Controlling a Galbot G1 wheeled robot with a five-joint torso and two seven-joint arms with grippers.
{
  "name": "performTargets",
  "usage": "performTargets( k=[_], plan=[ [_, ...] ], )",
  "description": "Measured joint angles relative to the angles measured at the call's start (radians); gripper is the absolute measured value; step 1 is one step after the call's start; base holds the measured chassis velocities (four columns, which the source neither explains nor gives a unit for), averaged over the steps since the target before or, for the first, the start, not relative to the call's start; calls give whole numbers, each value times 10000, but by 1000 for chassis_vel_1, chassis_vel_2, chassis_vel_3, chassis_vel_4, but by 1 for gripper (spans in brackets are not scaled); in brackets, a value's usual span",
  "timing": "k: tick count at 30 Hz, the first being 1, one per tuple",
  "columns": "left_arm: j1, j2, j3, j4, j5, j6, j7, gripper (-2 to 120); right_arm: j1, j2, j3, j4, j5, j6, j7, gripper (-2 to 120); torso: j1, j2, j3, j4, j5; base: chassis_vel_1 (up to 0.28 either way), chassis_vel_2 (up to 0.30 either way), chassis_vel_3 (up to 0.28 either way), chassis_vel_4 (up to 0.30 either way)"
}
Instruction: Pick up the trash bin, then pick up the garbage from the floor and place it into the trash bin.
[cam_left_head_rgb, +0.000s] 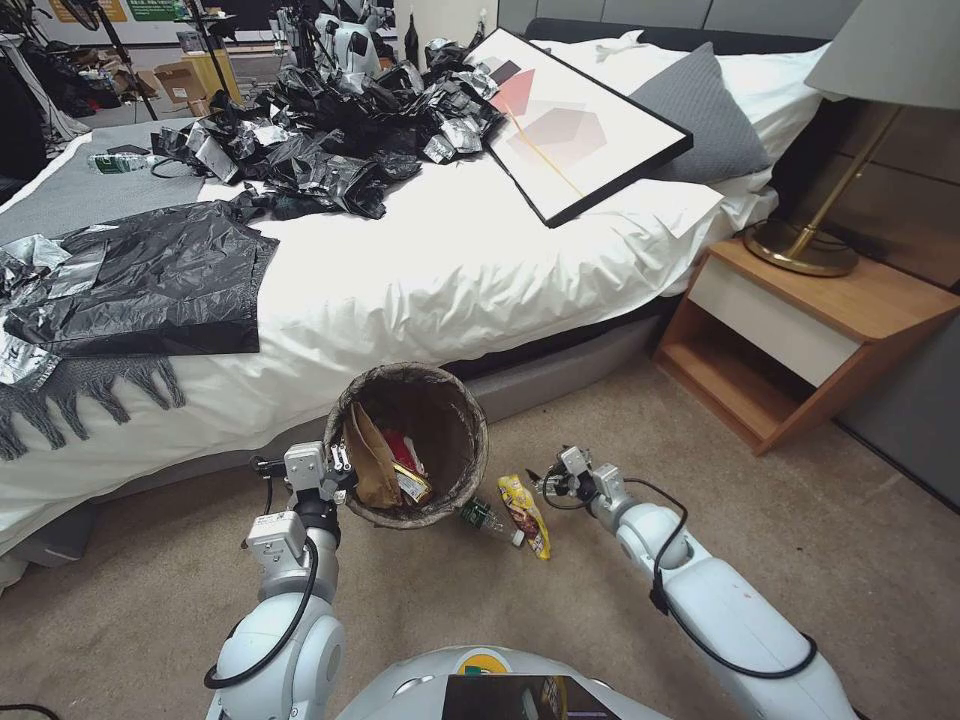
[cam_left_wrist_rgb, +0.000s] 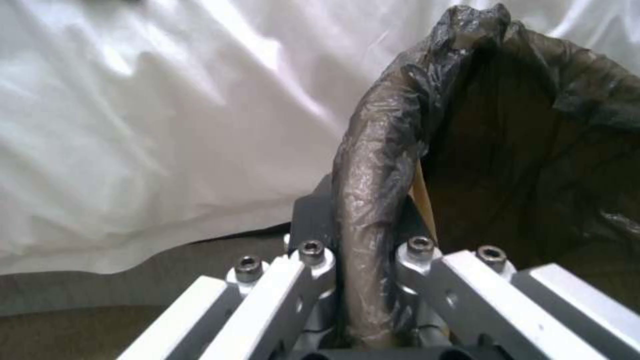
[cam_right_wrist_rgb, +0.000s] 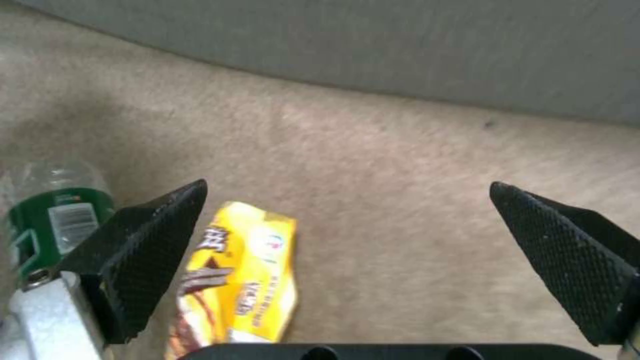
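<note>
— Left side?
— Bed (cam_left_head_rgb: 450, 260) strewn with black bags (cam_left_head_rgb: 150, 280). Left gripper (cam_left_head_rgb: 335, 478) is clamped on the trash bin (cam_left_head_rgb: 410, 440) rim, bin held at the bed's edge, a brown paper bag (cam_left_head_rgb: 372, 462) inside.
— Floor?
— Beige carpet (cam_left_head_rgb: 560, 620): green-labelled bottle (cam_left_head_rgb: 488, 520), yellow wrapper (cam_left_head_rgb: 525, 515) just beside.
— Right?
— Right gripper (cam_left_head_rgb: 548, 485) above the wrapper, fingers spread. Nightstand (cam_left_head_rgb: 800, 330) by the wall.

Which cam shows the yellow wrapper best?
Right wrist view: the yellow wrapper lies close up on the carpet, print visible, beside the open right tool. Head view shows it small, next to the bottle.
</note>
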Motion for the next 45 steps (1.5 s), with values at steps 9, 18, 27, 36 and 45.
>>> performTargets(
  k=[9,18,27,36,45],
  plan=[
    [30,-30,5,95,68,-22,26,5,1009,515,-905,-1321,758,-305,-232,100,0,0,0,-1,-2,0,0,0,0],
    [16,-87,33,121,130,-26,44,5,1963,1407,-1720,-2913,656,-242,-172,100,0,0,-1,0,-2,0,0,0,0],
    [4,-94,37,145,157,-27,52,5,2048,1657,-1525,-3773,255,118,-169,100,0,0,-1,-2,-2,0,0,0,0],
    [17,-79,48,148,170,-27,56,5,1913,1951,-1280,-4387,17,377,-106,100,0,0,-1,-1,-1,0,0,0,0],
    [0,-81,67,163,175,-27,57,5,1817,2258,-1237,-4755,-251,525,-76,96,0,0,-1,-1,-1,0,0,0,0]
  ],
)
